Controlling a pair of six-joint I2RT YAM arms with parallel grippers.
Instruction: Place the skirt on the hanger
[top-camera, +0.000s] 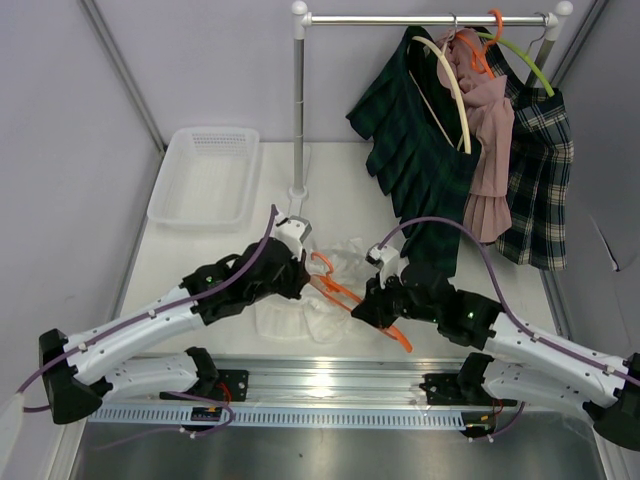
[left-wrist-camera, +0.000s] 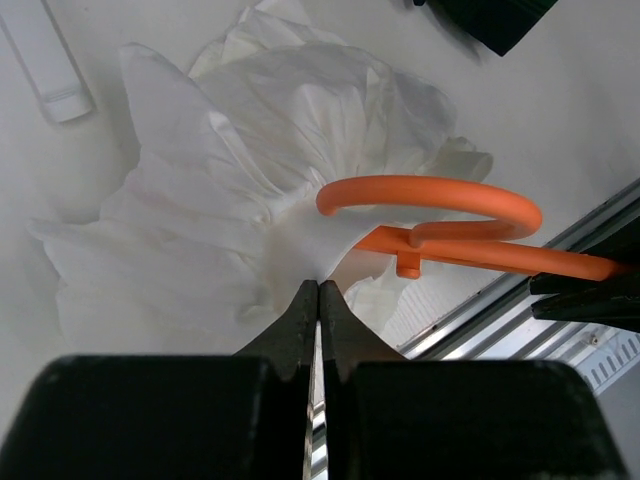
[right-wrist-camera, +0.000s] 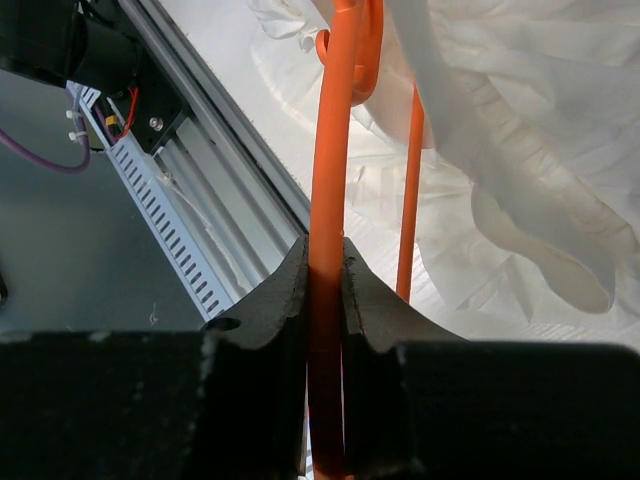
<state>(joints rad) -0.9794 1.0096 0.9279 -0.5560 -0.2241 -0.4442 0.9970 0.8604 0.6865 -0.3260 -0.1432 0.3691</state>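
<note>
Our right gripper (right-wrist-camera: 325, 262) pinches the orange hanger (right-wrist-camera: 333, 130) by its bar, and the white skirt (right-wrist-camera: 520, 130) drapes just beyond the fingers. Our left gripper (left-wrist-camera: 318, 292) is pressed together, tips at the skirt's near edge, with the hanger's hook just ahead.

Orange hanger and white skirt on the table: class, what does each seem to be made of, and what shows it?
The orange hanger: probably plastic, smooth with a slight sheen; evenly coloured rounded rod with a moulded tab under the hook. The white skirt: thin matte fabric, fibre unclear; it crumples into soft gathered folds with a ruffled hem.
</note>
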